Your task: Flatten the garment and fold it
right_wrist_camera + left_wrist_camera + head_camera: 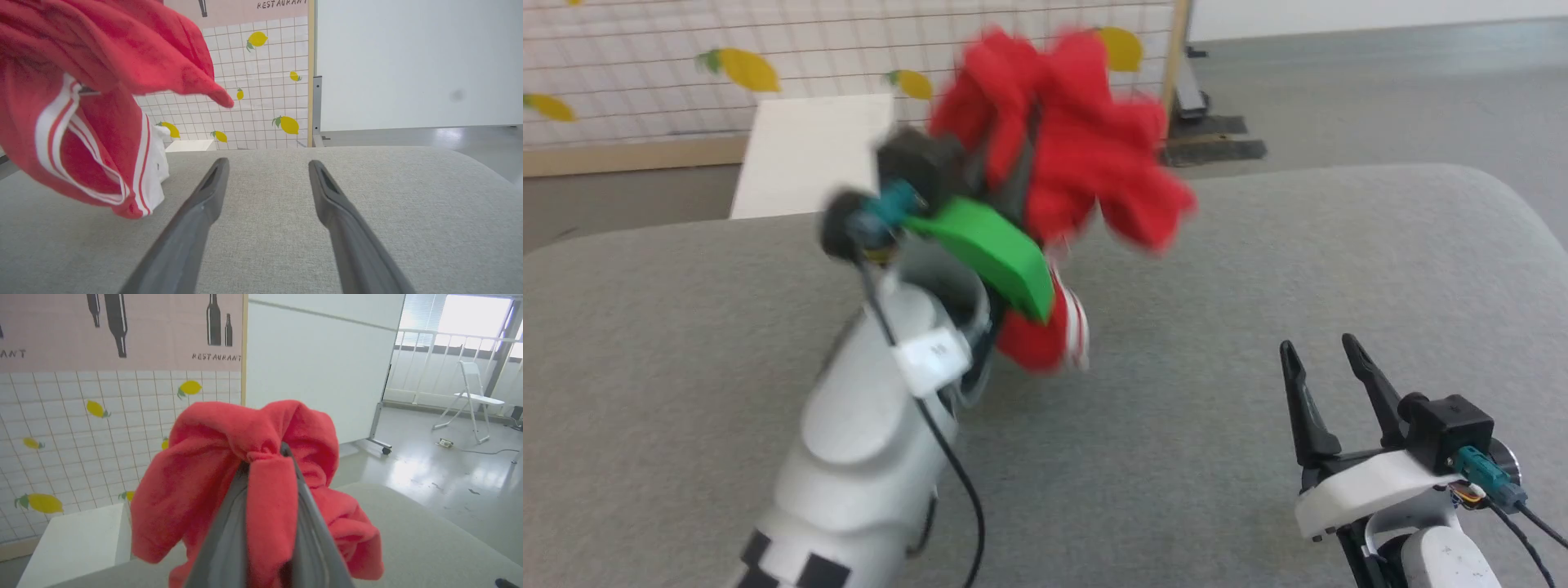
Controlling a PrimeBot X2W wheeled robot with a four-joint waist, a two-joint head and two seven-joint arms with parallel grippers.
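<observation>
The left gripper [265,452] pinches the bunched red jersey garment [1086,139] with white-and-red striped trim above the grey fabric table [1339,245], likely to let it hang loose, while the right gripper [1327,347] hovers low, fingers spread.

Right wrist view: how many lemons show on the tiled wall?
6 lemons: one near the top, one by the wall's right edge, a small one off the garment's tip, a large one lower right, two low, right of the white sleeve. The garment may hide more.
</observation>
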